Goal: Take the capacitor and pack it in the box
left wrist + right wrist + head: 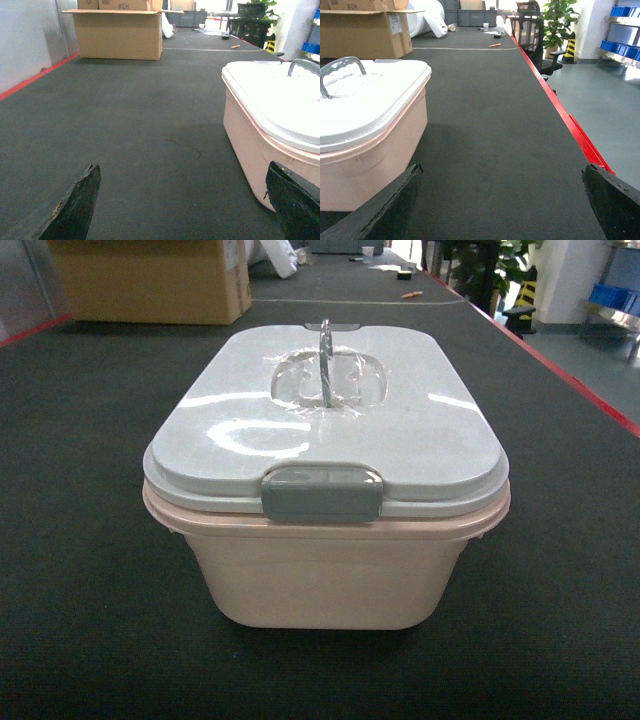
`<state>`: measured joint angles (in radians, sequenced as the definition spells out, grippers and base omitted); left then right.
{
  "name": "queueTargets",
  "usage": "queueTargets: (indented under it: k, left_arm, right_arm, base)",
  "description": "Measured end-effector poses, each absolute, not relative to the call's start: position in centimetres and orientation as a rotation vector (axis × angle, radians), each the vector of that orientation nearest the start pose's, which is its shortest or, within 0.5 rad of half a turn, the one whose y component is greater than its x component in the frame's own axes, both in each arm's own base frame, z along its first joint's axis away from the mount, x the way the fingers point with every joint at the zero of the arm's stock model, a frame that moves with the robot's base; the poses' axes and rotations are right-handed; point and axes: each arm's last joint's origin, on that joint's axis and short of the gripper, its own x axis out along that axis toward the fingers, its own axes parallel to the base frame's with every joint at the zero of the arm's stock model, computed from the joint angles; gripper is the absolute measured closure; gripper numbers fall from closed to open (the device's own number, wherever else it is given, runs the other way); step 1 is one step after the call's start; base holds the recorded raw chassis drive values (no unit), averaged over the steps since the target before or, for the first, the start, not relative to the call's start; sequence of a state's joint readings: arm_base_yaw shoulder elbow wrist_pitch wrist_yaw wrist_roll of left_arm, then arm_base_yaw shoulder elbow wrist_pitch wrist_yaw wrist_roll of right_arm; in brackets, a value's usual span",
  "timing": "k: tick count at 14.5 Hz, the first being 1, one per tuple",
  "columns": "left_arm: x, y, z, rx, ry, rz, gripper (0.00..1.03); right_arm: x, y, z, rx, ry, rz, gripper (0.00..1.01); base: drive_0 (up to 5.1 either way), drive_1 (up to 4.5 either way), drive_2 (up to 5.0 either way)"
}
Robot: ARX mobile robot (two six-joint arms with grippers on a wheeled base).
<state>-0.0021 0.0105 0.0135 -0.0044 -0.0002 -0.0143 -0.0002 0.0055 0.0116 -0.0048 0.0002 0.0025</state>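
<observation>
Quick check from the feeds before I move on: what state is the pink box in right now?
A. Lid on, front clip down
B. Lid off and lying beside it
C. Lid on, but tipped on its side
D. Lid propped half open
A: the grey lid sits flat over the rim of the upright pink box, and the darker grey front clip lies folded down against the edge.

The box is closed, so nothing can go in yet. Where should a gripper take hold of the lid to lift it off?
Grip the upright metal handle at the centre of the lid, coming straight down from above. It arches over a recessed well, leaving room for fingers on either side. The front clip looks fastened and probably needs releasing first.
</observation>
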Motion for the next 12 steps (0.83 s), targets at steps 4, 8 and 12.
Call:
queueTargets:
  k: [4,8,12]
  left_arm:
    - [9.76,-0.02,16.69,-0.014,0.002,-0.002,0.05]
    - [9.76,-0.02,16.69,-0.014,0.002,-0.002,0.05]
    - [9.76,-0.02,16.69,-0.014,0.002,-0.002,0.05]
  right_arm:
    - [9.73,0.00,16.65,0.002,-0.001,0.000,0.03]
    - [9.73,0.00,16.66,0.002,-0.001,0.000,0.03]
    - [9.73,0.00,16.66,0.002,-0.001,0.000,0.03]
  base:
    - [0.0,0.00,0.0]
    - [0.0,0.00,0.0]
    - [0.0,0.00,0.0]
